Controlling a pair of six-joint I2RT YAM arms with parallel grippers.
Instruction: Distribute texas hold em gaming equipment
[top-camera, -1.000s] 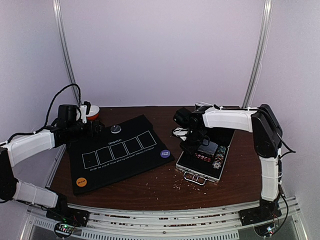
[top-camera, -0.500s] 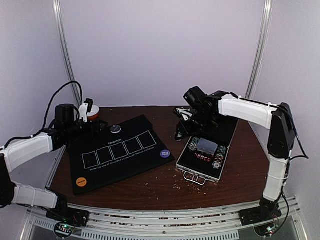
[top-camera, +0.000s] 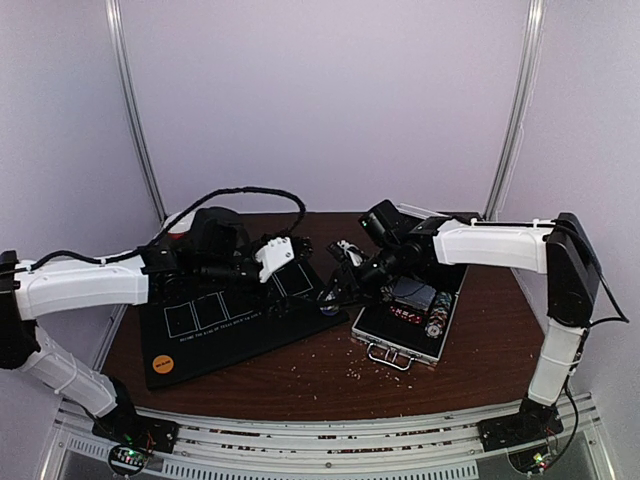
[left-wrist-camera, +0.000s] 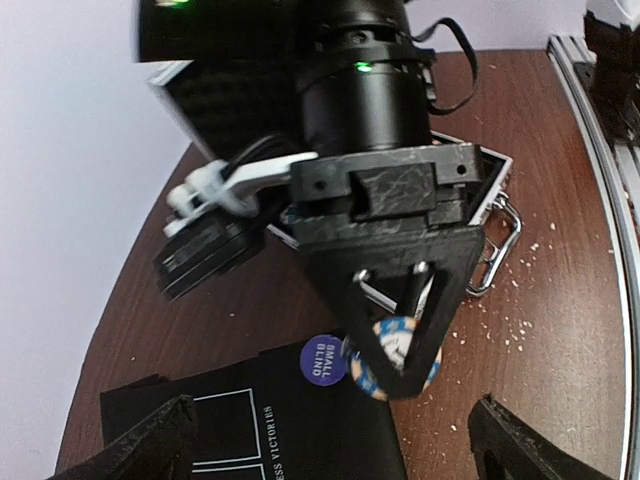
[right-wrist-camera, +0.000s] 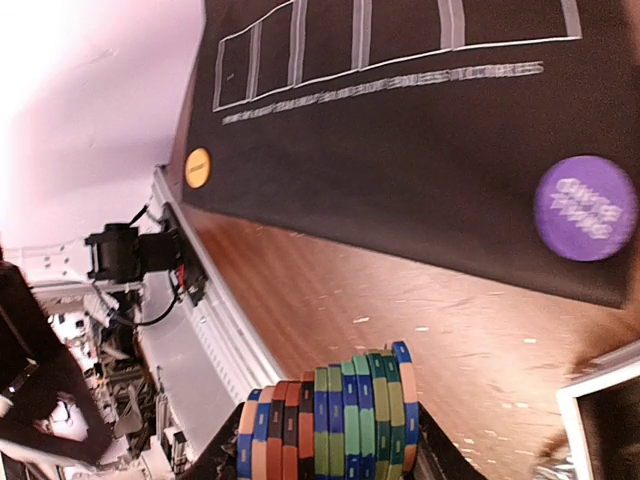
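Note:
My right gripper (top-camera: 336, 284) is shut on a stack of striped poker chips (right-wrist-camera: 330, 420), held on its side just above the right corner of the black mat (top-camera: 215, 335). The left wrist view shows the chip stack (left-wrist-camera: 395, 352) end on, next to the purple small-blind disc (left-wrist-camera: 322, 358). That purple disc (right-wrist-camera: 585, 208) lies flat on the mat (right-wrist-camera: 420, 150). An orange disc (top-camera: 162, 365) sits at the mat's near left corner. My left gripper (left-wrist-camera: 335, 425) hangs open over the mat, facing the right gripper, with nothing between its fingers.
The open silver case (top-camera: 412, 315) lies right of the mat with more chips (top-camera: 436, 322) in it; its handle (left-wrist-camera: 497, 245) faces the near edge. White crumbs dot the brown table (top-camera: 340, 370). The left arm (top-camera: 90, 283) spans the back of the mat.
The right gripper lifted out of the case with chips and moved left to the mat's corner. The left arm swung from the back left across the mat toward it and opened wider.

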